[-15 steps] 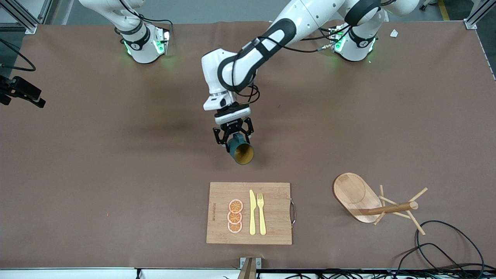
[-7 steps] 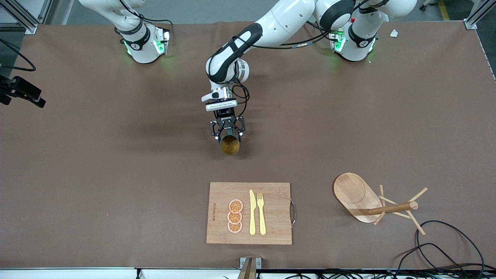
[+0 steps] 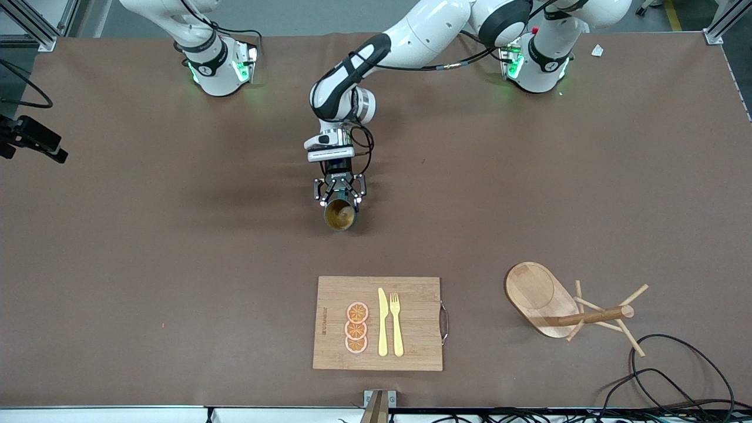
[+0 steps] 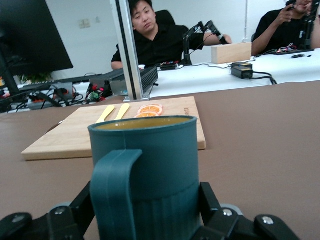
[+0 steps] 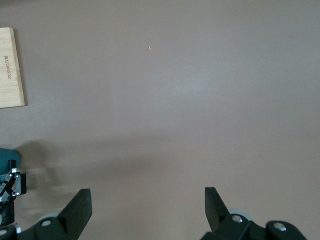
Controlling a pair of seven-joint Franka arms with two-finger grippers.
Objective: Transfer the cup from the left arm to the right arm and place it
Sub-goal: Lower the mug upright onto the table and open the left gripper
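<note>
One cup [image 3: 340, 214], dark teal with a yellow-brown inside, is clamped in the left gripper [image 3: 339, 200] over the bare middle of the counter [image 3: 147, 264], its mouth turned toward the front camera. One cutting board [image 3: 411, 323] lies nearer that camera, carrying three orange slices [image 3: 356, 328], one knife [image 3: 382, 322] and one fork [image 3: 397, 324]. One wooden peg stand [image 3: 564, 308] sits toward the left arm's end. The left arm stretches out from its base, gripper held nearly level. The right gripper [image 5: 147, 207] waits with fingers spread wide above bare counter.
</note>
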